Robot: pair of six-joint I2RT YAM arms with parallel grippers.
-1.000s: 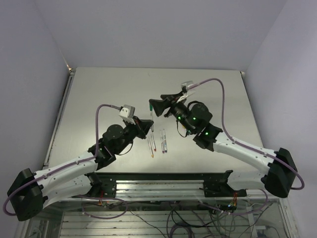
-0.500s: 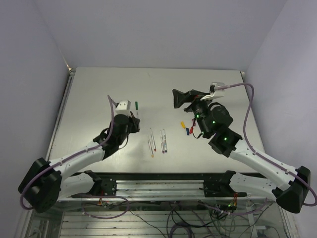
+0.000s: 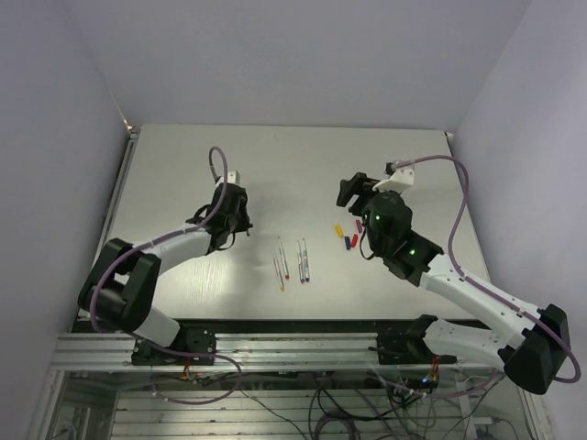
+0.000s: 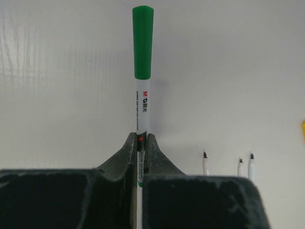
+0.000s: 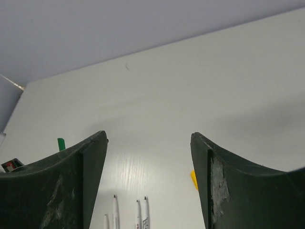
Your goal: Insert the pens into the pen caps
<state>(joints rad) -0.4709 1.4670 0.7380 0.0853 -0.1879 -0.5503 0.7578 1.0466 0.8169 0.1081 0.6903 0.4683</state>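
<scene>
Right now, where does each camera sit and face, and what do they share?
Top external: above and behind the bases, looking down on the table; both arms show.
Left wrist: on the left arm, looking along the left gripper, shut on the green-capped pen.
Right wrist: on the right arm, looking across the table to the far wall past the open right gripper.
Shared: all three show the loose pens and yellow cap.

Four pens (image 3: 305,259) lie side by side near coloured caps (image 3: 347,243).
</scene>
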